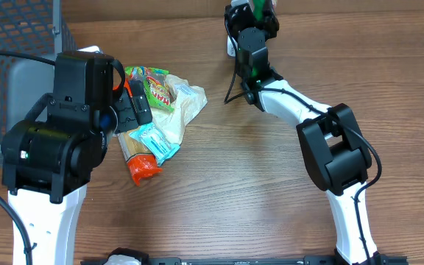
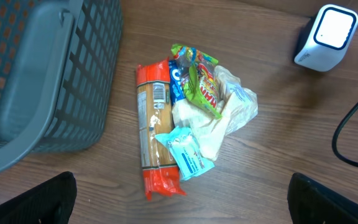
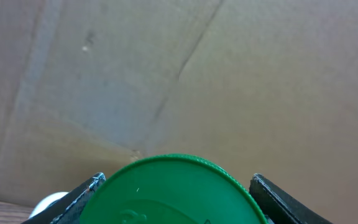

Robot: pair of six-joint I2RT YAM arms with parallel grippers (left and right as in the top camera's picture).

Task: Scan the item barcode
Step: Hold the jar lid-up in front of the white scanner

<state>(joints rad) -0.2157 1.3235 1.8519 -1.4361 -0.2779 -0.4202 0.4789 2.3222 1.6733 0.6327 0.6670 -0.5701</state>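
While the right jaws clasp a green-lidded container [image 3: 176,183] at the far edge of the worktop [image 1: 256,169] near the white scanner [image 2: 327,36], left jaws released above the grocery pile [image 2: 185,118], its barcode may face away, failing the read.

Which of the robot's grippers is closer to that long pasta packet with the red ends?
Left. The left gripper hangs open directly above the pasta packet; the right gripper is far off at the table's back edge, holding a green round item.
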